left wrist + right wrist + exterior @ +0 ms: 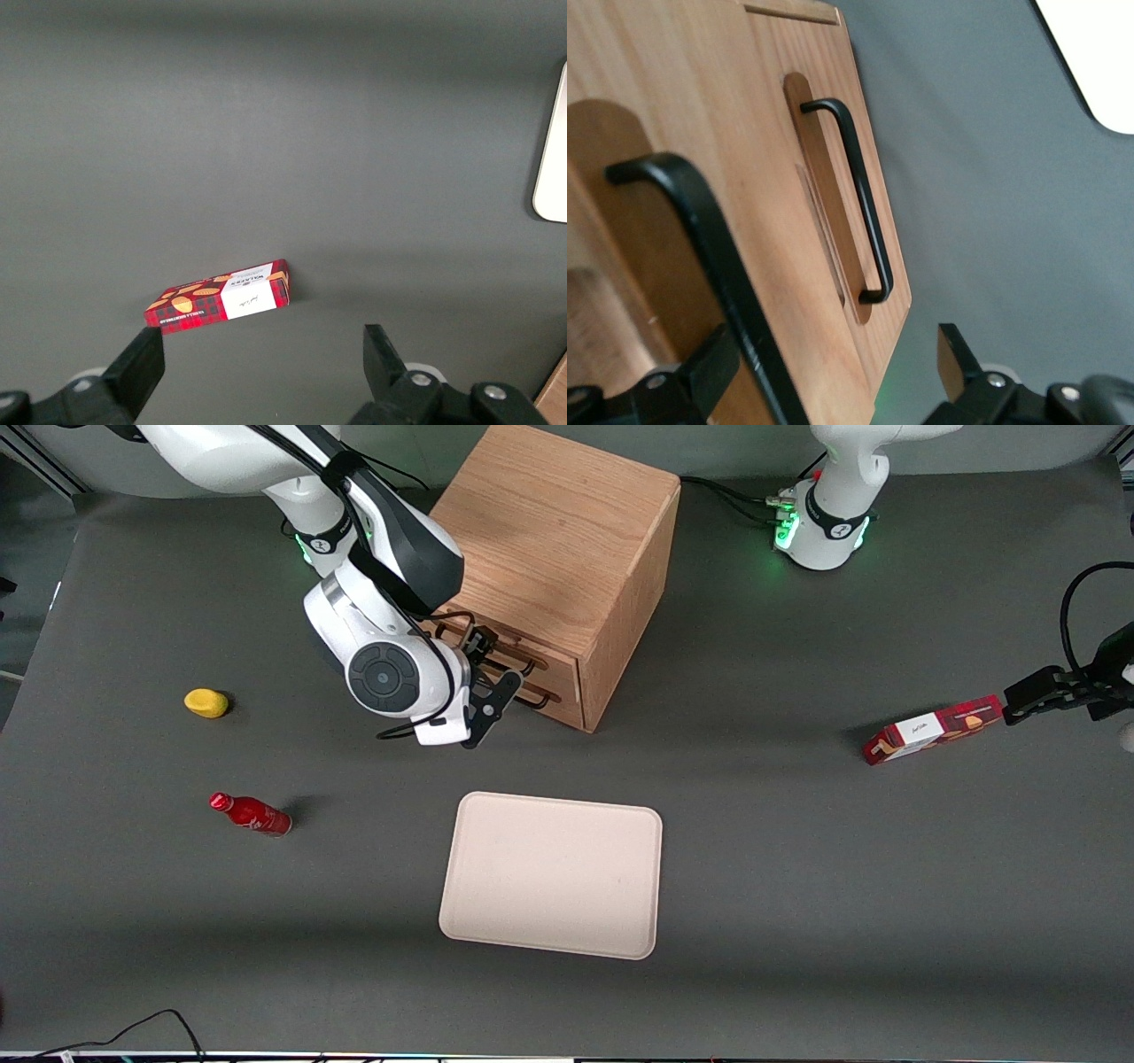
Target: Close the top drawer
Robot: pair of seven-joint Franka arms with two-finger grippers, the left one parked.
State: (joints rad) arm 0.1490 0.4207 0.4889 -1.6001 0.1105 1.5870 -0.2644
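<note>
1. While I hold the right arm in front of the light oak cabinet (pixel 567 549), which stands farther from the front camera than the cream tray (pixel 551 873), the top drawer (pixel 509 651) looks flush, or very nearly flush, with the cabinet face in the front view. I judge the closing stroke nearly or fully done, though the arm hides part of that face.

2. Handling: I'd expect a rigid wooden box on runners, light, nothing fragile. It should slide straight with a steady push and stop hard against the carcass. No grasp is needed. A flat press on the drawer front, near the middle by the black wire handle (pixel 700 221), should keep it from skewing. The handle is thin and smooth, so I judge pushing on the bar alone risks a slip. The wood beside it is the safer contact.

3. Fingers: the gripper (pixel 489 701) sits right at the drawer fronts, and the wrist view shows its fingers (pixel 957 354) spread wide, clamped on nothing.

4. One finger lies just beside the nearer handle bar, which crosses close past it. I cannot tell whether they touch. The second handle (pixel 855 195) lies between the fingers' lines but well clear of both.

5. A yellow object (pixel 206 702) and a red bottle (pixel 251 814) lie toward the working arm's end, clear of the job.
</note>
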